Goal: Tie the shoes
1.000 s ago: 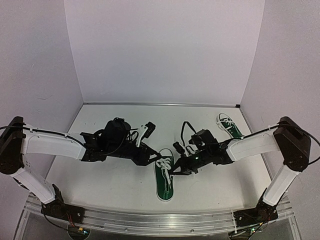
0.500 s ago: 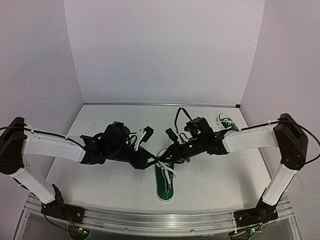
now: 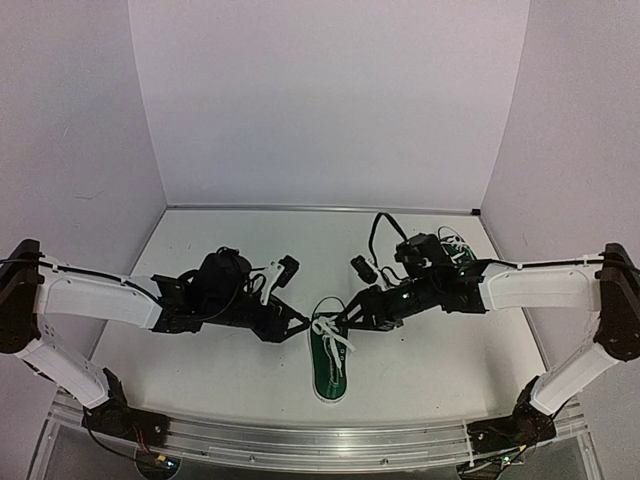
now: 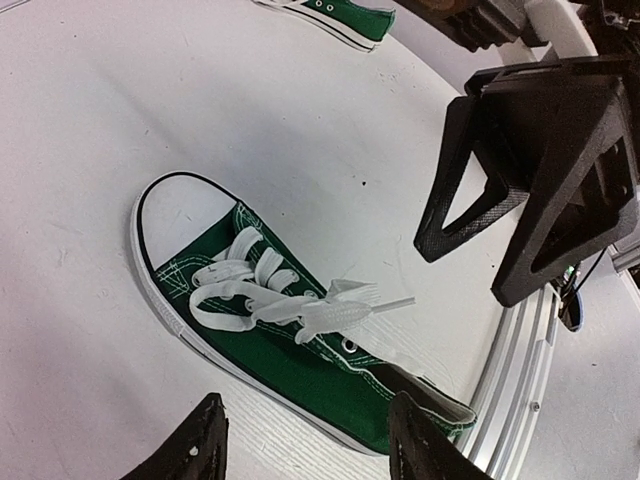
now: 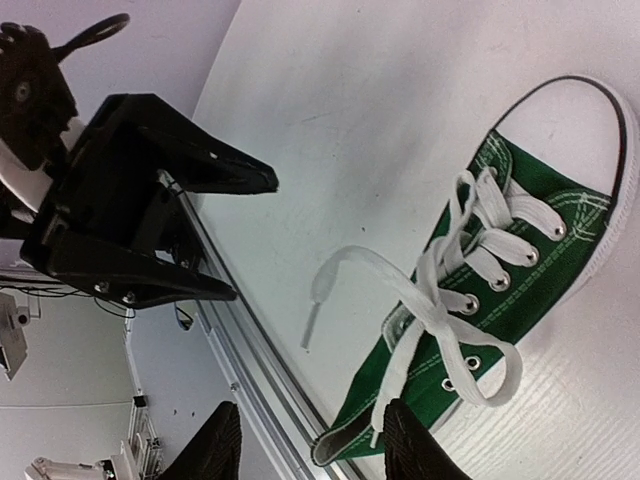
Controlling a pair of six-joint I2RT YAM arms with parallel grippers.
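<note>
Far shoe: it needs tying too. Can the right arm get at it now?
Probably yes: the far shoe lies partly hidden under the right arm, and the right gripper is open, holding nothing.

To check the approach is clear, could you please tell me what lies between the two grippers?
In the top view, only the white laces of the near green sneaker lie between the left gripper and the right gripper.

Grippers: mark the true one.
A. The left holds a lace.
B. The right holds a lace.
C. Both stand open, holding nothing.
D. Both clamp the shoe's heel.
C: the left gripper and the right gripper show spread fingers with nothing between them, and the laces lie loose on the near shoe.
</note>
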